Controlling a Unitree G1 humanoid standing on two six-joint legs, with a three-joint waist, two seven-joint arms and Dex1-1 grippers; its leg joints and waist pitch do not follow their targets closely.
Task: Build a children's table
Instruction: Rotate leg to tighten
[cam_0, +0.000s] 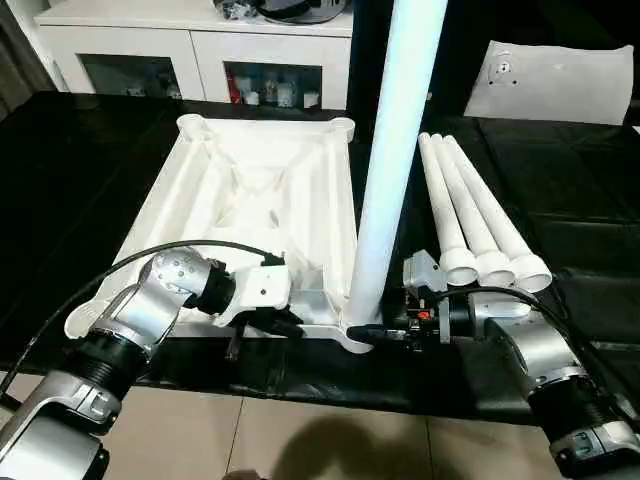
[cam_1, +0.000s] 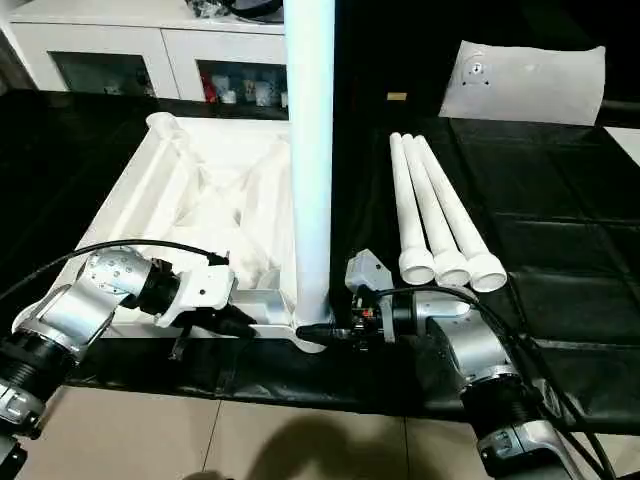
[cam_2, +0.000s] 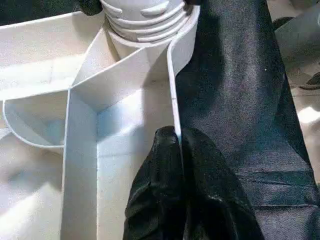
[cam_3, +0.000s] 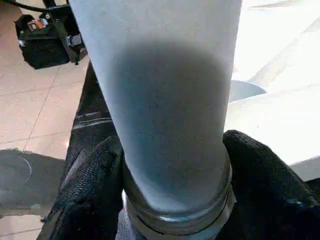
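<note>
Right gripper (cam_0: 392, 329) clasps upright leg (cam_0: 395, 150) at its base; left gripper (cam_2: 179, 145) pinches tabletop (cam_0: 250, 190) rim

The white table top (cam_0: 250, 190) is lying upside down, its ribbed underside facing up. One white tube leg (cam_0: 395, 150) is standing upright in its near corner socket (cam_2: 145, 25). Three more legs (cam_0: 480, 225) are lying side by side just beside it.

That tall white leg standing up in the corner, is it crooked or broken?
Not broken. The standing leg leans slightly in the left eye view but looks upright in the right eye view, so it probably stands fairly straight in its corner socket. The right pincer straddles its base. Three spare legs lie neatly together.
</note>
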